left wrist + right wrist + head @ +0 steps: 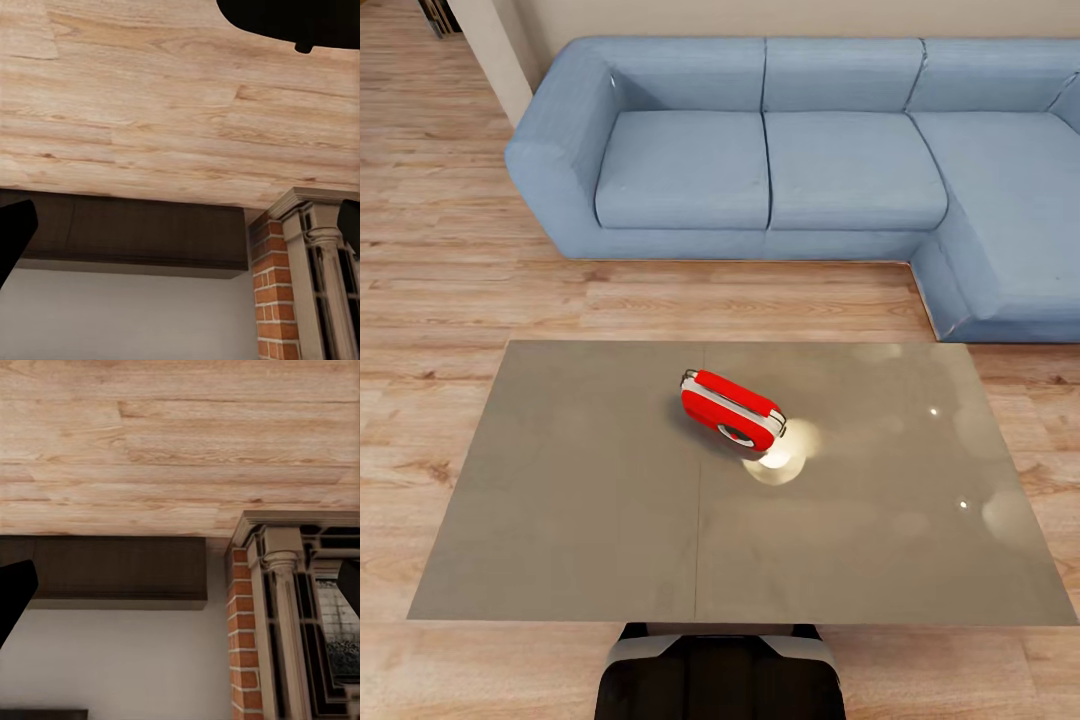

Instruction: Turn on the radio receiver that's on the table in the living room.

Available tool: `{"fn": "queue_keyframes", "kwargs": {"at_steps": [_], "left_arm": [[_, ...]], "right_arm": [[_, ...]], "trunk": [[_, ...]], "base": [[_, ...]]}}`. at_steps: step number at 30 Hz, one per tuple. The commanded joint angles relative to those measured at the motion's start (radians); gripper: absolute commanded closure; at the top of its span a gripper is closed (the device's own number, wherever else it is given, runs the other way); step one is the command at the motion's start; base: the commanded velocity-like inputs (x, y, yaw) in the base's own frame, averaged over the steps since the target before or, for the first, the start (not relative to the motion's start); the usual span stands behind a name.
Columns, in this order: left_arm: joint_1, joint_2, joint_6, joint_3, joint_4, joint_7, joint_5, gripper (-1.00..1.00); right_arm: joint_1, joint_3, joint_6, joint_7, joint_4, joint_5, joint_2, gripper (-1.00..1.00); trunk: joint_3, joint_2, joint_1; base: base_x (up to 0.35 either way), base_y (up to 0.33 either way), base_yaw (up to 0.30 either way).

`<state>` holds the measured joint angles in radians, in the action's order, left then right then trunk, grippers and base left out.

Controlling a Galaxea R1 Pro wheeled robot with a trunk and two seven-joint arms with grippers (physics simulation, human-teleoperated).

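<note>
Head view: large low rectangular bench [580,500] with a glossy grey-brown top spans most of the lower frame. Small red rounded-rectangle radio receiver [732,409] with silver-white trim sits on it, just toward 12 o'clock of the bench's centre, well clear of every edge. It is turned at an angle, long axis running from 10 to 4 o'clock; round dark dial [737,433] on the face at its 6 o'clock side. A bright glare patch [785,455] on the bench top touches the radio at its 4 o'clock.

Blue L-shaped fabric sofa [780,160] at 12 o'clock beyond the bench, its return arm running down at 2 to 3 o'clock. Light wood plank floor [450,260] all round. Dark robot base [720,675] at 6 o'clock, against the near bench edge.

Left wrist view: plank floor [150,105], a dark wood band [135,229], pale wall [120,315], red brick pillar [274,300] and a carved grey column [322,262]. Dark finger tips at both side edges, wide apart: left jaws spread, holding nothing.

Right wrist view: same floor [172,442], brick [240,645] and column [289,607]; dark finger tips at both side edges, right jaws likewise spread, holding nothing.
</note>
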<state>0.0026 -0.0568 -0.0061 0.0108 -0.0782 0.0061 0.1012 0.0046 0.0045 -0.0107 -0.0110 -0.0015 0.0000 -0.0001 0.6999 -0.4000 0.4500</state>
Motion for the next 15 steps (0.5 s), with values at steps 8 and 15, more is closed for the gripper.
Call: {"fn": "queue_keyframes", "kwargs": {"at_steps": [8,15], "left_arm": [[0.000,0.000,0.000,0.000,0.000,0.000,0.000,-1.00],[0.000,0.000,-0.001,0.000,-0.001,-0.001,0.000,-1.00]], "right_arm": [[0.000,0.000,-0.001,0.000,0.000,0.000,0.000,-1.00],[0.000,0.000,-0.003,0.000,0.000,0.000,0.000,-1.00]], "trunk": [[0.000,0.000,0.000],[0.000,0.000,0.000]], "base": [[0.000,0.000,0.000],[0.000,0.000,0.000]]}}
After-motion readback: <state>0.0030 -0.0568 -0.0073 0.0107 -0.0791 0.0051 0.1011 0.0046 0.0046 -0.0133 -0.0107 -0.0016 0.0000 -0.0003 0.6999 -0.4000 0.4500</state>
